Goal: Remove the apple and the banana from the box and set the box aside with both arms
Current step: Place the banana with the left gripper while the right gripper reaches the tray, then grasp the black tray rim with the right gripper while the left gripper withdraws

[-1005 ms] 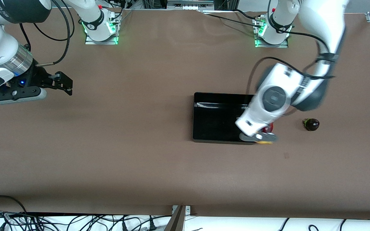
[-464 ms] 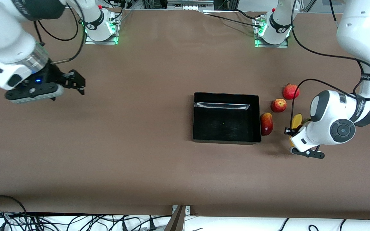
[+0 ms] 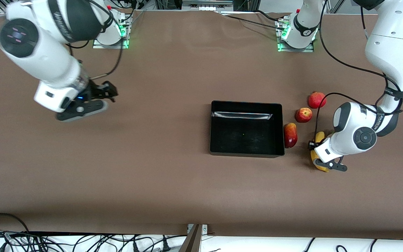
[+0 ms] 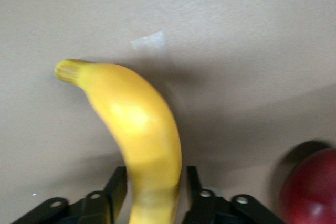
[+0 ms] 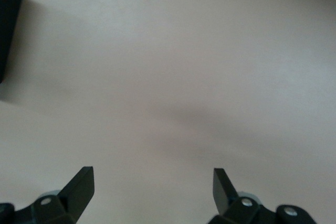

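Note:
The yellow banana (image 3: 318, 163) lies on the table toward the left arm's end, nearer the front camera than the red apple (image 3: 303, 114). My left gripper (image 3: 322, 154) is low over the banana, most of which it hides. In the left wrist view its fingers (image 4: 116, 184) stand loosely on both sides of the banana (image 4: 134, 119). The black box (image 3: 214, 147) stands mid-table with nothing in it. My right gripper (image 3: 108, 91) hangs open and empty over bare table toward the right arm's end; in the right wrist view the gripper (image 5: 152, 177) is spread wide.
A red-yellow mango (image 3: 290, 135) lies against the box's wall beside the banana. A red pomegranate (image 3: 316, 99) lies farther from the front camera than the apple. A red fruit (image 4: 312, 192) shows at the left wrist view's edge. Cables run along the table's near edge.
My left arm swung from over the box's corner to the banana and has settled lower on it. My right arm has moved toward the table's middle, gripper still open.

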### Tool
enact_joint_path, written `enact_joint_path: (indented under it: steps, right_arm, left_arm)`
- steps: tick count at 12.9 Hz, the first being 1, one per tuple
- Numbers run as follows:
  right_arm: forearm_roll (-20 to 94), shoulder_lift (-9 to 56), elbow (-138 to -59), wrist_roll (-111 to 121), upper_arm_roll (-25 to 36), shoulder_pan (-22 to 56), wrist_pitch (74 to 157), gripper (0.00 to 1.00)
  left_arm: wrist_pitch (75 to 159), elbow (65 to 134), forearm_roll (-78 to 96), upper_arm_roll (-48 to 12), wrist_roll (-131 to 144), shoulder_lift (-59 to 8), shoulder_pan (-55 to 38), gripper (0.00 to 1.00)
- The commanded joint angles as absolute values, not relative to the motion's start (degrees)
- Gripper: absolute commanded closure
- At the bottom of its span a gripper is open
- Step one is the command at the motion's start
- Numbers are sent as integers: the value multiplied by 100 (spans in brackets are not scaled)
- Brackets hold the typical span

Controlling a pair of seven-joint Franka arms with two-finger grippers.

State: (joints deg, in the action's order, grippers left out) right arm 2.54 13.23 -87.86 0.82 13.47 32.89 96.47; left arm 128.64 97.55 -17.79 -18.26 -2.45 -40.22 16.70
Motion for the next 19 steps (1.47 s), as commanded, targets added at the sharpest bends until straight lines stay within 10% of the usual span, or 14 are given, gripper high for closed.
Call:
enact_joint_path:
  steps: [1,10,16,19]
  right_arm:
    - [684,1695,-8657,-751,1380,3716,9894,0]
    - [1055,4313,-7559,-4277,1380,5457,12513,0]
    - [1169,5035,-7541,-4684,1380,5634,13578,5]
    - [1169,5282,-7541,-4658,1301,5660,13693,45]
  left_arm:
    - [12736,9738,-1838,-2003,-290,-3597,1723,0]
    - [8686,7085,-1242,-2805,-246,-2603,1697,0]
    - [9207,8564,9,-194,-53,-883,-96,0]
    - [10256,9973,-9,-80,307,113,-272,0]
